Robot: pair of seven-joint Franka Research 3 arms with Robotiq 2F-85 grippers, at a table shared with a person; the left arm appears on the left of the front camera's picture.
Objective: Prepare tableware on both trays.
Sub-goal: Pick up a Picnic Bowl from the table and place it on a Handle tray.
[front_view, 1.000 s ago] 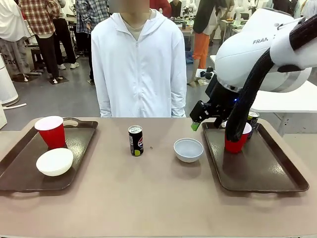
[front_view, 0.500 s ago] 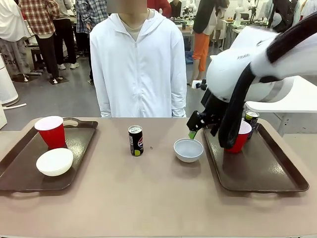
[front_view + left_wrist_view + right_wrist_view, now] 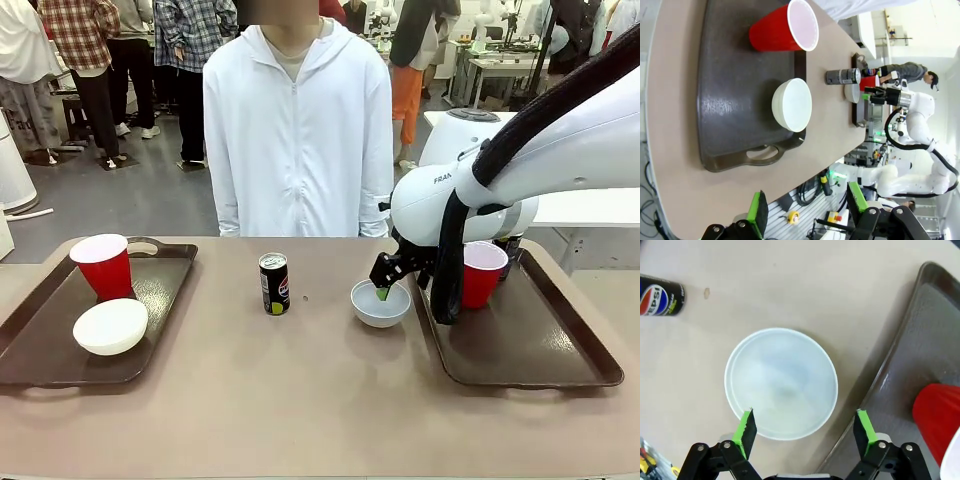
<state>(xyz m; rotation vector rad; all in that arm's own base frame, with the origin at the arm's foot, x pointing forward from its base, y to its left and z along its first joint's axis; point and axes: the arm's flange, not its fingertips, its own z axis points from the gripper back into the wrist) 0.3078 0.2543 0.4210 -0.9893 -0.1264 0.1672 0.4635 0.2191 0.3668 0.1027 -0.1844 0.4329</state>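
A small white bowl (image 3: 380, 304) sits on the bare table between the trays. My right gripper (image 3: 385, 289) is down at it, open. In the right wrist view one finger (image 3: 746, 426) stands inside the bowl (image 3: 781, 382) and the other (image 3: 863, 425) outside its rim. The right tray (image 3: 520, 345) holds a red cup (image 3: 480, 273), with a black can (image 3: 512, 244) partly hidden behind it. The left tray (image 3: 40, 330) holds a red cup (image 3: 101, 265) and a white bowl (image 3: 110, 326). A black can (image 3: 274, 283) stands on the table. My left gripper (image 3: 807, 207) hangs open, well off the left tray (image 3: 725, 100).
A person in a white hooded jacket (image 3: 297, 140) stands at the far side of the table, hands out of sight. The right tray's rim (image 3: 900, 355) lies close beside the bowl. My right arm (image 3: 470, 200) reaches across the right tray's far left corner.
My right gripper has moved left from the right tray's red cup and come down at the bowl on the table. The person has shifted a little to the right.
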